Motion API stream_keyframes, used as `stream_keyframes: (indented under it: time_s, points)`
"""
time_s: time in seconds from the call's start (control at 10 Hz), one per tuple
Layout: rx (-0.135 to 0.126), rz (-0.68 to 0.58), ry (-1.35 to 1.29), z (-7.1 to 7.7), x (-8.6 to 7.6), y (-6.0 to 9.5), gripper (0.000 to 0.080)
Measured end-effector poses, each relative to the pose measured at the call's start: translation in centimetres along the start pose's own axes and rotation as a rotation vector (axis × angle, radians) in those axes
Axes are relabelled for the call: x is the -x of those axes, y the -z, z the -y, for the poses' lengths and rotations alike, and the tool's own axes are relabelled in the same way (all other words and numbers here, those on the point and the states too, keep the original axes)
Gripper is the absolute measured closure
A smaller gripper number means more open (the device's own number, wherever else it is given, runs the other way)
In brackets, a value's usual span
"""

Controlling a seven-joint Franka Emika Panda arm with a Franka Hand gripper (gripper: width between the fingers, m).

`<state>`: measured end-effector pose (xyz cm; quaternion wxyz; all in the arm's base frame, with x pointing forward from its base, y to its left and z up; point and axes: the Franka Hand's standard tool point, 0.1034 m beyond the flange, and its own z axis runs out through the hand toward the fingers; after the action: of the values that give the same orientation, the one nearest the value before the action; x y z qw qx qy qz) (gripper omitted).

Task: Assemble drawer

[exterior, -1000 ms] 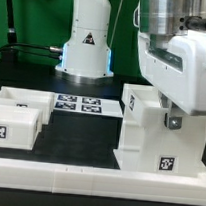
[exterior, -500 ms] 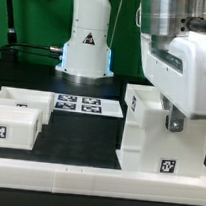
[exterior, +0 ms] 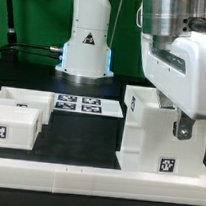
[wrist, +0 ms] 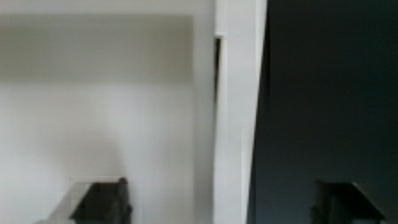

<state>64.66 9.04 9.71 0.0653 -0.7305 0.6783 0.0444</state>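
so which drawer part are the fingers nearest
The boxy casing on the exterior view's right: fingers hang at its wall. Both small trays sit at that view's left.

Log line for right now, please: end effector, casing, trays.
end effector: open, astride casing wall | casing: upright, not gripped | trays: exterior view's left, untouched

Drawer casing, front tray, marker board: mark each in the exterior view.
drawer casing (exterior: 151,145), exterior view, bare white part of its front face.
front tray (exterior: 21,131), exterior view, front wall beside its tag.
marker board (exterior: 79,105), exterior view, middle, between its printed tags.
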Motion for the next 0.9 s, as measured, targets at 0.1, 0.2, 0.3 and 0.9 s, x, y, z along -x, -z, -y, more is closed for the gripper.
stream_keyframes:
  time_s: [0.1, 0.2, 0.3, 0.9]
  points:
    - [0.0, 0.0, 0.003, 0.0, 0.0, 0.0, 0.0186]
    - [-0.004, 0.0, 0.013, 0.0, 0.2, 0.1, 0.0186]
    - [-0.019, 0.001, 0.072, -0.5, 0.7, 0.5, 0.0156]
    - [-0.012, 0.015, 0.402, -7.7, 0.0, 4.2, 0.0151]
